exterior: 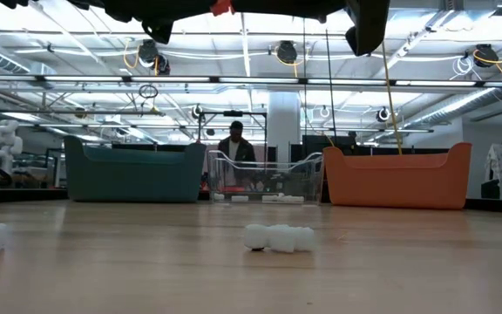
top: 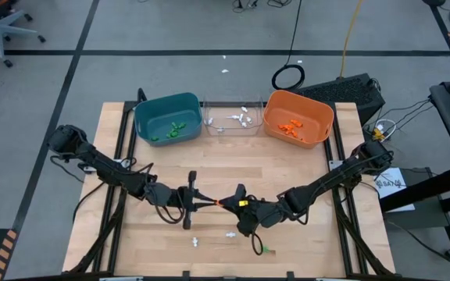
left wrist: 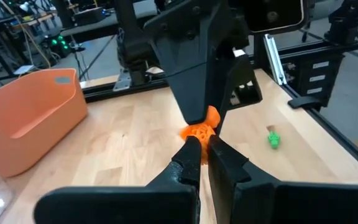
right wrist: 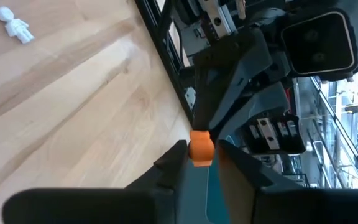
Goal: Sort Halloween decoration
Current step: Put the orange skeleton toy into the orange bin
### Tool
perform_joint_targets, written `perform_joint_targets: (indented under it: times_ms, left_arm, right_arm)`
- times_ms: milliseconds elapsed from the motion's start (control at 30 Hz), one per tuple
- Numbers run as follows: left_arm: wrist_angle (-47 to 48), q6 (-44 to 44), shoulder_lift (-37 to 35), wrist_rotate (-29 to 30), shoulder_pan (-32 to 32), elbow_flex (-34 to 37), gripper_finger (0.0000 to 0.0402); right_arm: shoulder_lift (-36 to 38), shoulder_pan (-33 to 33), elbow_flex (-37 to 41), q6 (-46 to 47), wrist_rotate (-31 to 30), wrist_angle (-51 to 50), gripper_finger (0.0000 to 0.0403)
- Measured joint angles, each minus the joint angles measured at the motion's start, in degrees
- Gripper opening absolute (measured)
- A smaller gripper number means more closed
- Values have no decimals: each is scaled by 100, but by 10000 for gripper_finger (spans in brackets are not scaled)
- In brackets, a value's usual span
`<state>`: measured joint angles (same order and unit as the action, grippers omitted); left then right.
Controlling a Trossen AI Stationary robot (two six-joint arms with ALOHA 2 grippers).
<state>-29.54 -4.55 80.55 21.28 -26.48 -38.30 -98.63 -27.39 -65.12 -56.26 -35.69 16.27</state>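
Wooden surface (top: 303,226): teal bin (top: 167,117), clear bin (top: 233,119) and orange bin (top: 298,118) along the far edge. Above mid-surface, left end effector (top: 207,204) and right end effector (top: 226,201) meet tip to tip, the left clamped on one orange trinket (left wrist: 200,129), the right still closing around it. Loose: two white trinkets (top: 196,242), one green trinket (top: 265,250), near the front edge.
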Motion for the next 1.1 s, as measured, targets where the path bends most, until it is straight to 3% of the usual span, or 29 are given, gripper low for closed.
perform_joint_targets:
  times_ms: [433, 667, 833, 1100]
  left_arm:
    - [24, 119, 0, -22, 15, 0, 18]
    - [-29, 128, 0, 76, 11, 0, 94]
    - [-213, 125, -8, 697, -90, 0, 145]
    - [71, 94, -381, 1038, -377, -4, 166]
  right_arm:
    - [2, 8, 0, 369, 280, -26, 18]
    - [2, 8, 0, 904, 277, -41, 15]
    - [19, -59, 0, 1142, -210, -48, 14]
    - [697, -343, 2, 2489, -309, -626, 13]
